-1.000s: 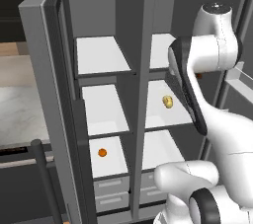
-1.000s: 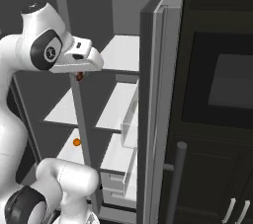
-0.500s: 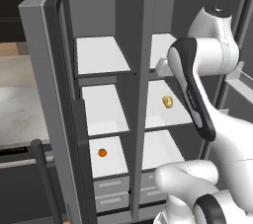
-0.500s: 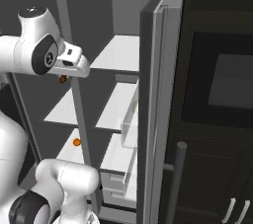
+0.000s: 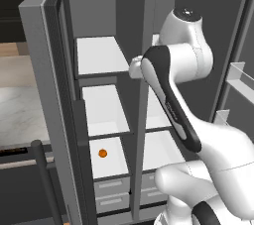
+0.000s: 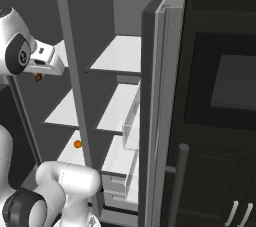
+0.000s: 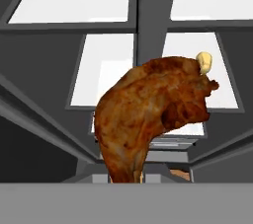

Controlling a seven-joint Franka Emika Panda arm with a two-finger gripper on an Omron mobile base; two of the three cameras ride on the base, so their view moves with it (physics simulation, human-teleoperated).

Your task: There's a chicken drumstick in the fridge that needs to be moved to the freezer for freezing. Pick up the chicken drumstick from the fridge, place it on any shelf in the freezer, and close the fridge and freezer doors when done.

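A: Gripper state? Where in frame?

B: Closed nearly all the way on the drumstick (image 7: pixel 150 114), thin end pinched low at bottom centre of the hand view, meaty end up, filling mid-frame. Fingertips hidden behind the meat. In the right base view, gripper (image 6: pixel 38 76) at upper left, a speck of brown under the white wrist.

A: Why held there, clear of the shelves?

B: Probably mid-transfer: lifted free of the fridge (image 5: pixel 163 149), hung in front of the centre divider (image 5: pixel 140 120), not yet inside the freezer (image 5: pixel 101 115).

A: Landing spots?

B: White freezer shelves (image 5: pixel 99 55) left of centre in the left base view, upper ones bare; small orange ball (image 5: pixel 102 153) on the lowest. Yellow-tan oval (image 7: pixel 204 62) seen right of centre in the hand view, behind the drumstick.

A: Doors?

B: Both swung wide, freezer door (image 5: pixel 42 95) at far left, fridge door (image 6: pixel 155 111) mid-frame in the right base view. Closing left for last, judged so.
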